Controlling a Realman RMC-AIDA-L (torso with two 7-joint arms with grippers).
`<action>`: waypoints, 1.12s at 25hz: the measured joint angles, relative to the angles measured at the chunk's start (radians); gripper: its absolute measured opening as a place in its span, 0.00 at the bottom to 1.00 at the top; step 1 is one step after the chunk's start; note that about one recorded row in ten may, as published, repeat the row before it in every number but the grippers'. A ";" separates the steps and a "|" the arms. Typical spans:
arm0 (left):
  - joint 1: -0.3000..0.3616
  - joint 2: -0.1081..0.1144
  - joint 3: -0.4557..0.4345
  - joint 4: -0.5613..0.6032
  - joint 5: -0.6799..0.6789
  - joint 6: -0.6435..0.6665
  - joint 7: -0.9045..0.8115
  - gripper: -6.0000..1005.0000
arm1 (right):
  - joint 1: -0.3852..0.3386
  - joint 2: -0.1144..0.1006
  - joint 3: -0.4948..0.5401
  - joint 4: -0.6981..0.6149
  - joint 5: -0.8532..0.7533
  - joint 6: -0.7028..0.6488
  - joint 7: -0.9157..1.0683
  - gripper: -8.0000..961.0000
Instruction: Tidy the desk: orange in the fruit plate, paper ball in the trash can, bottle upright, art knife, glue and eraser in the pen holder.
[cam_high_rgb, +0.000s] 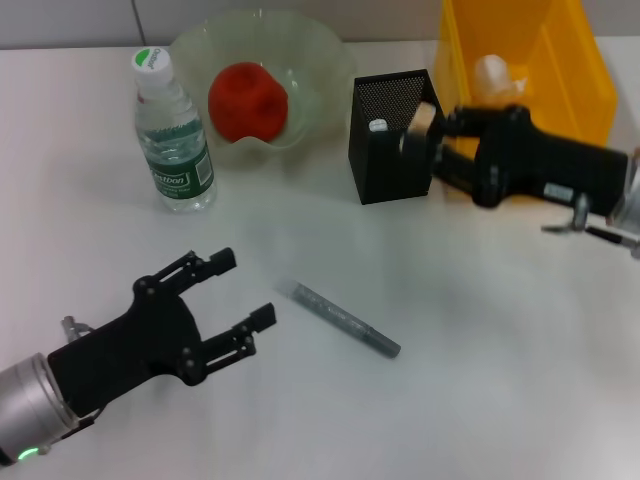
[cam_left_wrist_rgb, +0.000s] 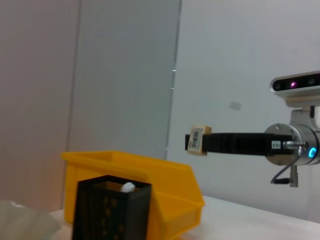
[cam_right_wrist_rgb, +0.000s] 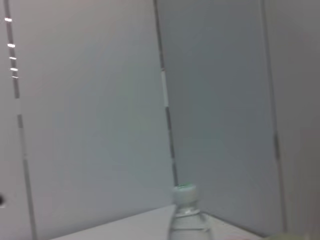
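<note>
White counter (cam_high_rgb: 500, 380), smooth and bare in front, with a grey wall (cam_left_wrist_rgb: 125, 75) made of flat panels behind it.

Down at the near left, the left claw (cam_high_rgb: 240, 295), black, wide open, holding nothing, hanging just over the counter. Behind it, the bottle (cam_high_rgb: 172, 132), standing upright with its white cap on top; seen again low in the right wrist view (cam_right_wrist_rgb: 187, 215). Next over, the fruit plate (cam_high_rgb: 320, 55) at the back edge, pale green and wavy, with the orange (cam_high_rgb: 247, 100) sitting inside it.

In the middle, a thin grey stick, the art knife (cam_high_rgb: 345, 320), lying flat and slanted on the counter, apart from everything else.

Behind that, the pen holder (cam_high_rgb: 385, 160), black mesh, standing up, with a small white-topped thing poking up inside. Right beside and above its rim, the right claw (cam_high_rgb: 425, 130), closed on the eraser (cam_high_rgb: 420, 125), a little tan block with a barcode label, seen clearly in the left wrist view (cam_left_wrist_rgb: 198, 140). Eraser up in the air, over the holder's right edge.

At the far right back, the trash can (cam_high_rgb: 580, 60), bright yellow, with the paper ball (cam_high_rgb: 495, 75) inside it.
</note>
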 joint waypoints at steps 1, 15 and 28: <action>0.002 0.001 -0.005 -0.004 0.000 0.000 0.003 0.78 | 0.015 0.000 -0.002 -0.011 0.010 0.038 0.020 0.35; 0.053 0.003 -0.092 -0.013 0.000 -0.013 0.042 0.78 | 0.089 0.002 -0.005 -0.021 0.052 0.289 0.106 0.36; 0.078 0.006 -0.112 -0.013 0.000 -0.017 0.062 0.78 | 0.115 0.002 -0.032 -0.020 0.053 0.351 0.127 0.37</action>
